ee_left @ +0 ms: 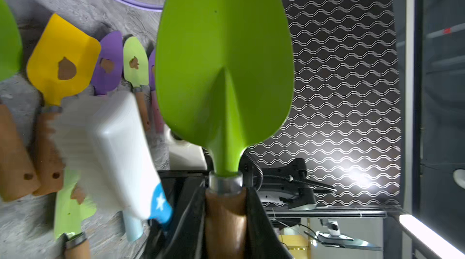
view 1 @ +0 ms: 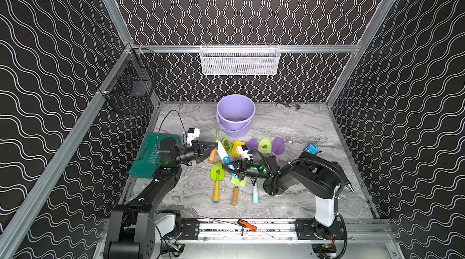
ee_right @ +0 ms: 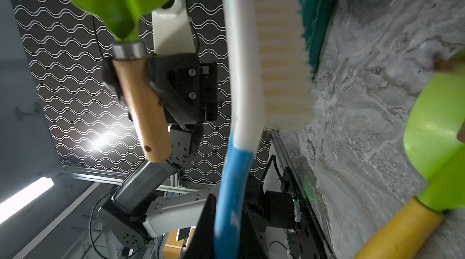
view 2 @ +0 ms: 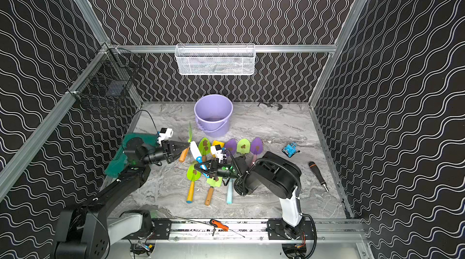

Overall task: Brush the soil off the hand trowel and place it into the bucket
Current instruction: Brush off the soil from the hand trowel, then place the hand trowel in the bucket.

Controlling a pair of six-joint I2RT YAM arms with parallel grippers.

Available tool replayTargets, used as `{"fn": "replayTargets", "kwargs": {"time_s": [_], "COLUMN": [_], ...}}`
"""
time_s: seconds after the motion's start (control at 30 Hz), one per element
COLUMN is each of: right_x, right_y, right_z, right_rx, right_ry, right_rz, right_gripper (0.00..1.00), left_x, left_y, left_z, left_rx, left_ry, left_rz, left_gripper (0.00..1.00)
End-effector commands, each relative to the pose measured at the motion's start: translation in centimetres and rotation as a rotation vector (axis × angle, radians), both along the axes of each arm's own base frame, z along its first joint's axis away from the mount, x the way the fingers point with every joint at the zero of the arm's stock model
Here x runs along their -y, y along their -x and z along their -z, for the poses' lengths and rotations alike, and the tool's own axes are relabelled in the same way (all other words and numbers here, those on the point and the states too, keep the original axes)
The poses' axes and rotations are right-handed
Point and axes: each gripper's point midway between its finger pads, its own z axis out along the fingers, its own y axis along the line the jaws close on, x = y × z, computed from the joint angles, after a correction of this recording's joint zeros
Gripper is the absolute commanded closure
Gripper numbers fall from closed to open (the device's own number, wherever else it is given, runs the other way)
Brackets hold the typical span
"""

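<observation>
My left gripper [view 1: 212, 148] [ee_left: 225, 194] is shut on the wooden handle [ee_left: 225, 220] of a green hand trowel. It holds the trowel off the table, and the blade [ee_left: 224, 69] faces my wrist camera with no soil on that side. My right gripper [view 1: 230, 167] [ee_right: 229, 210] is shut on the blue handle of a white brush [view 1: 222, 151] [ee_right: 276, 56]. The brush head is blurred, right beside the held trowel. The lilac bucket [view 1: 235, 115] [view 2: 213, 114] stands upright behind them. Brown soil [ee_left: 66, 69] sits on the blades of other trowels lying on the table.
Several trowels [view 1: 264, 146] lie in a row and below the grippers. A green case [view 1: 151, 154] lies at the left and a blue toy [view 1: 311, 148] at the right. A white mesh basket [view 1: 240, 60] and a black wire basket [view 1: 133, 86] hang on the walls. A screwdriver [view 2: 318, 174] lies right.
</observation>
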Motion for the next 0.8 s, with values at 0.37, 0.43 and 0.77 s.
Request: {"fn": "replayTargets", "kwargs": {"time_s": [0.37, 0.43, 0.77], "right_x": [6.1, 6.4, 9.4], "right_y": [-0.5, -0.6, -1.8], "right_z": [-1.4, -0.9, -3.3], "right_rx": [0.044, 0.05, 0.237], "right_ry": [0.08, 0.169, 0.562], "right_rz": [0.135, 0.135, 0.248], "right_gripper": [1.0, 1.0, 1.0], "left_x": [-4.1, -4.3, 0.0], "left_y": [-2.4, -3.4, -10.1], "left_z": [3.9, 3.7, 0.0], "left_rx": [0.045, 0.069, 0.239], "left_ry": [-0.838, -0.961, -1.188], "left_rz": [-0.094, -0.127, -0.109], "left_gripper": [1.0, 1.0, 1.0]}}
